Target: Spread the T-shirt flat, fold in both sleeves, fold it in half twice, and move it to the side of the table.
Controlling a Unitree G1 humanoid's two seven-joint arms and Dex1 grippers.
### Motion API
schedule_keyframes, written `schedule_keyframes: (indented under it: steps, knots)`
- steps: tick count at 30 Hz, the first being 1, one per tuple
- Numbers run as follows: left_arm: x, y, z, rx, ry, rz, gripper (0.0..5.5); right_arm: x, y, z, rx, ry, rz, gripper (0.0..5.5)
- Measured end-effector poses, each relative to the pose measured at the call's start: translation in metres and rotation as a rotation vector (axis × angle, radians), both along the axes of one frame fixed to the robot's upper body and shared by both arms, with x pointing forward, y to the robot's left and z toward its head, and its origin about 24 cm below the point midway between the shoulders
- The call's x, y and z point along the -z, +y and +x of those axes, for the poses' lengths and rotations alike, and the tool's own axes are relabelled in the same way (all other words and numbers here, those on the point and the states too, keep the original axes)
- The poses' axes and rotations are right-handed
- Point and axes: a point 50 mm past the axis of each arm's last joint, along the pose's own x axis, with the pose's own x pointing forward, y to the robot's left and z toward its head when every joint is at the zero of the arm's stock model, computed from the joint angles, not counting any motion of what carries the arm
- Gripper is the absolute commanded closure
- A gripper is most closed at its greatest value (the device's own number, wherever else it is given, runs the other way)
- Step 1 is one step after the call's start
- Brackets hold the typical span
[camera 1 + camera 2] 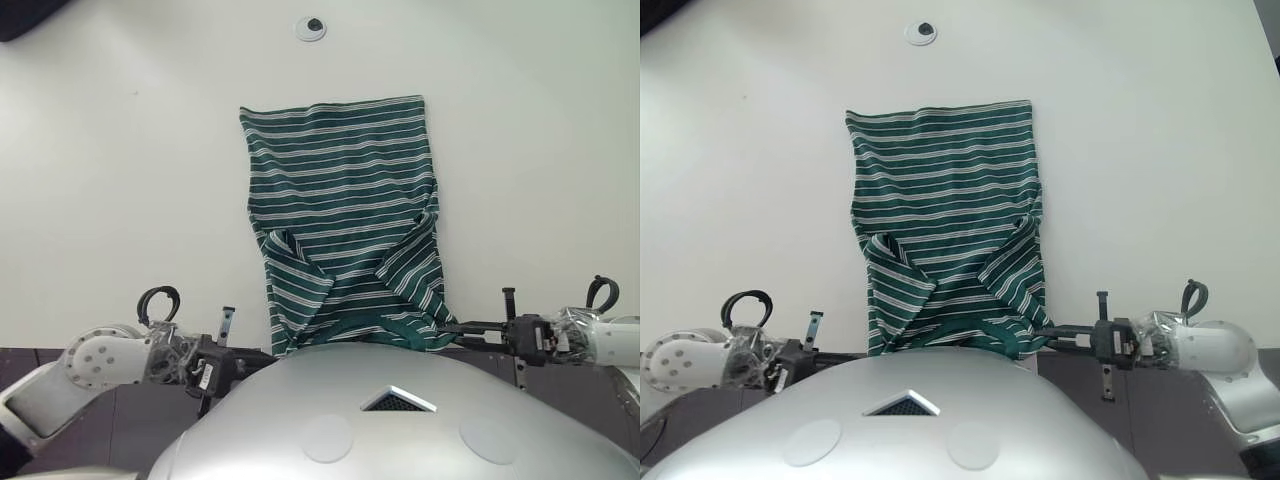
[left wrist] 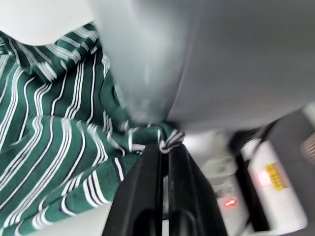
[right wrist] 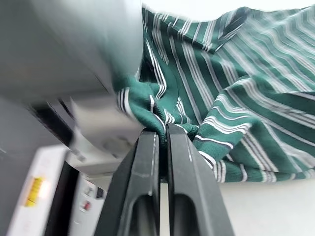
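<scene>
A green T-shirt (image 1: 340, 200) with white stripes lies lengthwise on the white table (image 1: 120, 200). Both sleeves are folded in over its body, and the collar end is nearest me. At the near left corner of the shirt, my left gripper (image 2: 165, 147) is shut on a pinch of striped fabric. The right gripper (image 3: 162, 130) is shut on the fabric at the near right corner, by the collar; from the head it shows at the table's near edge (image 1: 447, 326). The far hem lies flat and straight.
A small round white disc (image 1: 311, 28) with a dark centre sits on the table beyond the shirt. A dark object (image 1: 25, 12) is at the far left corner. Bare tabletop lies on both sides of the shirt.
</scene>
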Motion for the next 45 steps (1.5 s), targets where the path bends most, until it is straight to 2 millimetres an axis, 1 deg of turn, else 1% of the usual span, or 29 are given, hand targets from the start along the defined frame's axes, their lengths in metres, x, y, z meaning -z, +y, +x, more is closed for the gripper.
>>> schedule_keyframes:
  steps: [2,3,4,5,7,9,10,11,12,15,17,18,19,21,23,24,25,26,28,30,32,34,36,38,40,42,43,44,45]
  knots:
    - [-0.011,0.005,0.012,-0.041,0.083,-0.016,5.48,-0.012,-0.001,0.010,0.041,0.032,0.082,5.50]
    - [-0.020,0.003,0.024,-0.086,0.057,-0.082,5.48,-0.018,-0.001,0.019,0.049,0.019,0.102,5.50]
    - [-0.028,-0.001,0.039,-0.131,-0.047,-0.145,5.48,-0.024,0.000,0.031,0.061,-0.027,0.107,5.50]
    - [-0.027,0.000,0.056,-0.194,-0.155,-0.143,5.48,-0.028,0.001,0.044,0.071,-0.080,0.104,5.50]
    - [-0.017,0.010,0.083,-0.347,-0.282,-0.078,5.48,-0.027,0.002,0.066,0.132,-0.173,0.101,5.50]
    - [-0.013,0.013,0.104,-0.433,-0.351,-0.065,5.48,-0.021,0.003,0.087,0.207,-0.237,0.080,5.50]
    - [-0.011,0.015,0.117,-0.480,-0.392,-0.055,5.48,-0.019,0.004,0.104,0.270,-0.286,0.067,5.50]
    - [-0.010,0.017,0.125,-0.508,-0.417,-0.047,5.48,-0.019,0.005,0.115,0.303,-0.319,0.066,5.50]
    - [-0.005,0.020,0.139,-0.572,-0.445,-0.028,5.48,-0.017,0.008,0.131,0.333,-0.370,0.027,5.50]
    - [0.005,0.027,0.173,-0.719,-0.497,0.038,5.48,-0.014,0.021,0.169,0.343,-0.524,-0.094,5.50]
    - [0.011,0.028,0.191,-0.747,-0.529,0.097,5.48,-0.014,0.031,0.191,0.348,-0.604,-0.157,5.50]
    - [0.017,0.029,0.196,-0.760,-0.527,0.132,5.48,-0.012,0.034,0.200,0.361,-0.629,-0.186,5.50]
    - [0.022,0.030,0.199,-0.772,-0.522,0.152,5.48,-0.011,0.037,0.205,0.366,-0.649,-0.200,5.50]
    - [0.039,0.035,0.208,-0.829,-0.501,0.218,5.48,-0.001,0.045,0.222,0.386,-0.674,-0.261,5.50]
    - [0.049,0.040,0.212,-0.857,-0.491,0.268,5.48,0.007,0.053,0.232,0.402,-0.669,-0.267,5.50]
    - [0.050,0.040,0.215,-0.860,-0.495,0.276,5.50,0.009,0.056,0.235,0.403,-0.668,-0.270,5.23]
    - [0.052,0.040,0.216,-0.865,-0.495,0.279,5.50,0.012,0.059,0.238,0.414,-0.653,-0.261,5.13]
    - [0.052,0.039,0.218,-0.872,-0.493,0.269,5.24,0.014,0.060,0.240,0.419,-0.641,-0.259,4.93]
    - [0.050,0.037,0.221,-0.888,-0.492,0.250,5.08,0.014,0.058,0.247,0.463,-0.628,-0.257,4.69]
    - [0.044,0.040,0.227,-0.936,-0.483,0.224,4.79,0.016,0.059,0.254,0.511,-0.634,-0.264,4.36]
    - [0.038,0.044,0.233,-1.022,-0.438,0.172,4.79,0.016,0.054,0.260,0.567,-0.652,-0.296,4.36]
    - [0.032,0.048,0.240,-1.110,-0.378,0.112,4.79,0.013,0.053,0.265,0.619,-0.658,-0.287,4.36]
    - [0.023,0.052,0.247,-1.190,-0.332,0.048,4.79,0.010,0.060,0.267,0.629,-0.664,-0.252,4.36]
    - [0.016,0.054,0.247,-1.201,-0.336,0.020,4.79,0.001,0.066,0.264,0.586,-0.691,-0.203,4.36]
    - [0.007,0.044,0.239,-1.102,-0.382,-0.024,4.79,-0.006,0.080,0.251,0.479,-0.725,-0.135,4.36]
    - [0.000,0.025,0.215,-0.867,-0.456,-0.054,4.79,0.000,0.091,0.229,0.344,-0.726,-0.139,4.36]
    - [0.000,0.016,0.202,-0.753,-0.478,-0.053,4.79,0.005,0.090,0.220,0.274,-0.738,-0.194,4.36]
    - [0.004,0.009,0.189,-0.634,-0.508,-0.005,4.79,0.010,0.082,0.215,0.215,-0.748,-0.278,4.36]
    - [0.010,0.006,0.180,-0.550,-0.531,0.046,4.79,0.014,0.075,0.211,0.176,-0.754,-0.350,4.36]
